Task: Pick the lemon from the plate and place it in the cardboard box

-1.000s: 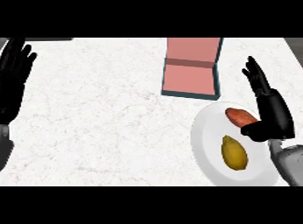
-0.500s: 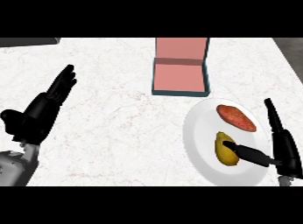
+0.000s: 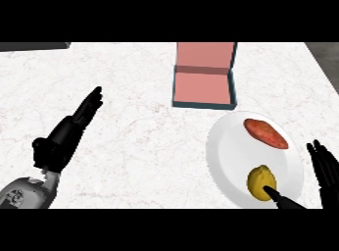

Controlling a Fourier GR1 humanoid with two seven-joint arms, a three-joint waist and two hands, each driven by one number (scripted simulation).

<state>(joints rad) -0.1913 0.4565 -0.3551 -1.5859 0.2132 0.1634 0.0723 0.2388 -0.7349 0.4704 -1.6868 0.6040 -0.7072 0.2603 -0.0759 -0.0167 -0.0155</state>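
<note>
A yellow lemon [image 3: 259,182] lies on the near part of a white plate [image 3: 230,152] at the right of the head view. My right hand [image 3: 331,179] is at the plate's right rim, fingers straight, its thumb tip touching the lemon's near side. The open cardboard box [image 3: 201,88], pink inside with a dark rim, stands just beyond the plate. My left hand [image 3: 64,137] is open over the counter's left side, fingers pointing away, holding nothing.
A reddish oval food item [image 3: 265,132] lies on the far part of the plate. The white marble counter [image 3: 129,78] spreads between the two hands. A dark grey object [image 3: 28,46] sits at the far left corner.
The view has barely shifted, so the plate and box sit nearly where they were. My right hand has moved toward the near right edge, thumb still against the lemon. The left hand has moved in from the left edge.
</note>
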